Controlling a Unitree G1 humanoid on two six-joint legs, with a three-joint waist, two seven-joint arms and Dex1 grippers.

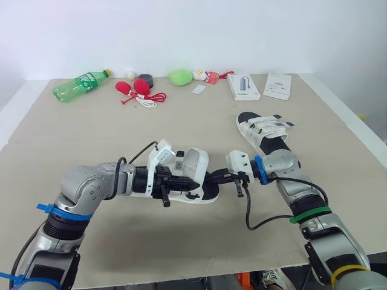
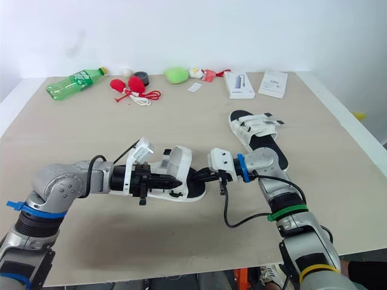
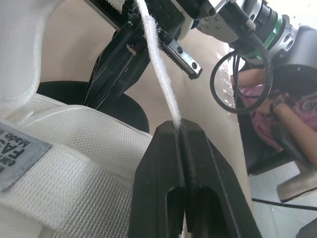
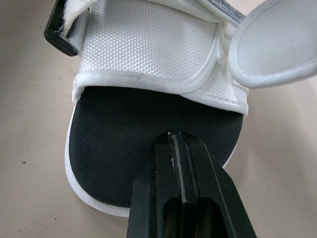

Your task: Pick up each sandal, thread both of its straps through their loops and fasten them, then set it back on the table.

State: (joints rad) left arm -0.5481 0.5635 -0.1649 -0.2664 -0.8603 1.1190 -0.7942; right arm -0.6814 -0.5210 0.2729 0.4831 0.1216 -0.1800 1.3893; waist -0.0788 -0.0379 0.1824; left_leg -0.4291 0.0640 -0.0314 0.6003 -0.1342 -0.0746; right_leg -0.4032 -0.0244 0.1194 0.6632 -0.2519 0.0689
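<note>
A white sandal with a black footbed (image 1: pixel 195 175) lies at the table's middle front, between my two grippers. My left gripper (image 1: pixel 193 183) is shut on the thin edge of one white strap (image 3: pixel 163 84), which runs taut into the closed fingertips (image 3: pixel 177 130). My right gripper (image 1: pixel 213 179) comes in from the toe end, shut, with its fingertips (image 4: pixel 171 141) over the black footbed (image 4: pixel 124 144). The wide front strap (image 4: pixel 148 47) lies across the sandal, and another strap flap (image 4: pixel 277 39) stands up beside it. The second sandal (image 1: pixel 265 133) rests flat on the table to the right, behind my right forearm.
Along the far edge lie a green bottle (image 1: pixel 78 84), red items with a white cord (image 1: pixel 138 89), a green toy (image 1: pixel 179 77) and two white boxes (image 1: pixel 243 86) (image 1: pixel 277 85). A seated person in a pink sleeve (image 3: pixel 277 106) is at the table's front edge.
</note>
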